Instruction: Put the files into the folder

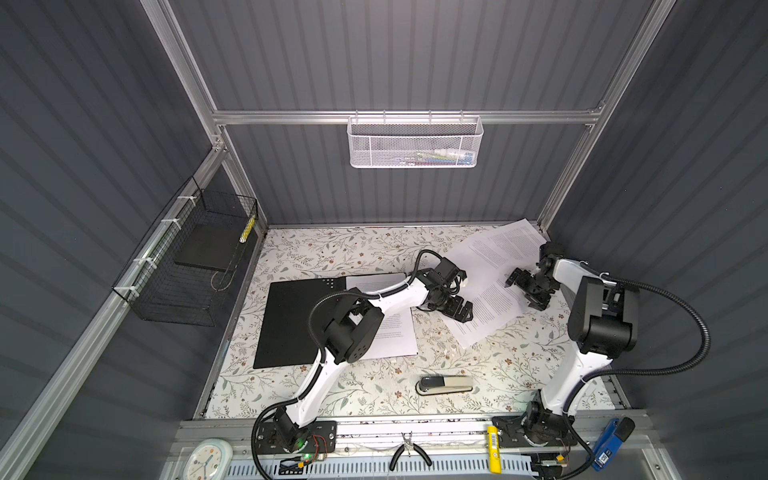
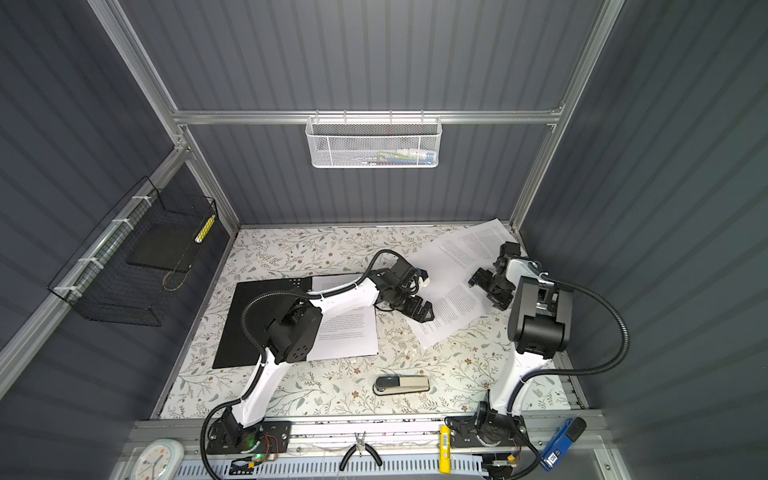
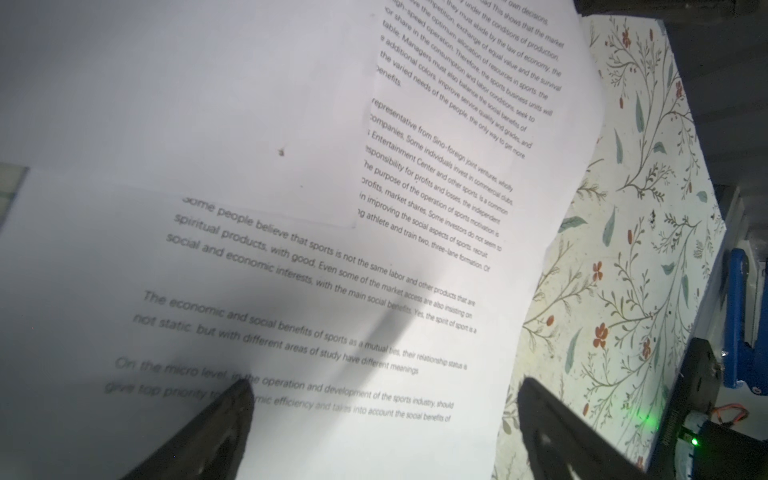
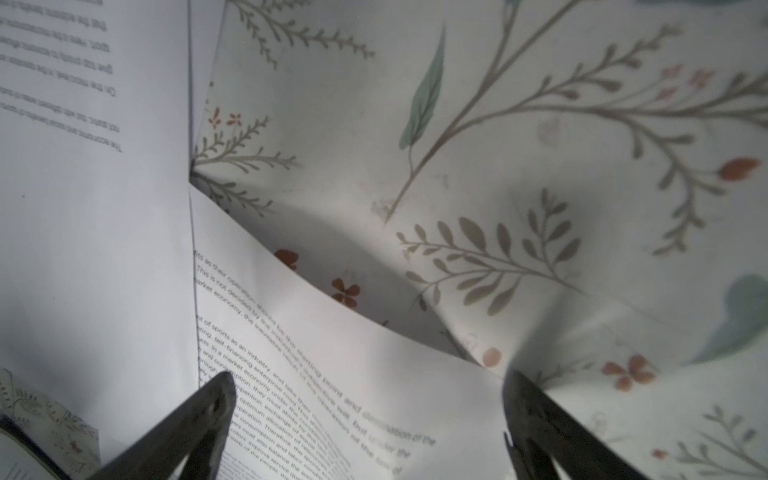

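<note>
The files (image 1: 494,274) are white printed sheets lying overlapped at the back right of the floral table; both top views show them (image 2: 457,274). One more sheet (image 1: 395,332) lies against the right side of the black folder (image 1: 291,324), partly under my left arm. My left gripper (image 1: 461,311) is open over the near left edge of the overlapped sheets, and in the left wrist view its fingers (image 3: 232,415) straddle that paper edge (image 3: 374,291). My right gripper (image 1: 523,293) is open over their right edge, where a sheet (image 4: 353,374) curls up off the table between the jaws.
A grey stapler (image 1: 444,384) lies near the front middle. A black wire basket (image 1: 187,266) holding a dark slab (image 1: 203,249) hangs on the left wall, and a white mesh basket (image 1: 415,141) on the back rail. Pliers (image 1: 409,451), a clock (image 1: 205,459) and a blue tool (image 1: 611,444) sit on the front ledge.
</note>
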Available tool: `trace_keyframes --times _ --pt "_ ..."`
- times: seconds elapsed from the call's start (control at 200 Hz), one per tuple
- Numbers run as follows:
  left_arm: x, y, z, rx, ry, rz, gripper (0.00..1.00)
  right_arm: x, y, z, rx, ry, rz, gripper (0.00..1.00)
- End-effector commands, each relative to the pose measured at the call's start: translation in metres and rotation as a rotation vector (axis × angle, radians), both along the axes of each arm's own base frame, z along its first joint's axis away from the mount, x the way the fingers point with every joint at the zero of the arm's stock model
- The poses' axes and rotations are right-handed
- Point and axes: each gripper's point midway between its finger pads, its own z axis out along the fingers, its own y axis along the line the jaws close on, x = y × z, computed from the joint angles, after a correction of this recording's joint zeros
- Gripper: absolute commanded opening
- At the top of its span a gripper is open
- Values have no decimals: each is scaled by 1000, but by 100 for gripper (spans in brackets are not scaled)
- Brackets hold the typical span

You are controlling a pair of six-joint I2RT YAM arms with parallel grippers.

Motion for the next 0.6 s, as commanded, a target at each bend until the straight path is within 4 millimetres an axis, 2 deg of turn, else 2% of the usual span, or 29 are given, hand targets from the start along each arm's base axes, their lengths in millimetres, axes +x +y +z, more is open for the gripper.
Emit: trace_keyframes --times 0.0,0.135,0.265,0.435,0.595 --pt "-10 12 -29 69 85 1 100 -21 30 -15 134 76 44 99" --pt "-9 11 -29 62 87 2 100 -17 55 -2 247 16 69 99" --pt "-8 9 -33 64 95 4 100 -16 80 21 348 -86 96 99" --pt "-9 8 -40 69 107 6 100 -18 97 49 426 -244 76 99" --pt "-9 9 -43 73 111 7 100 -23 107 62 461 -336 34 99"
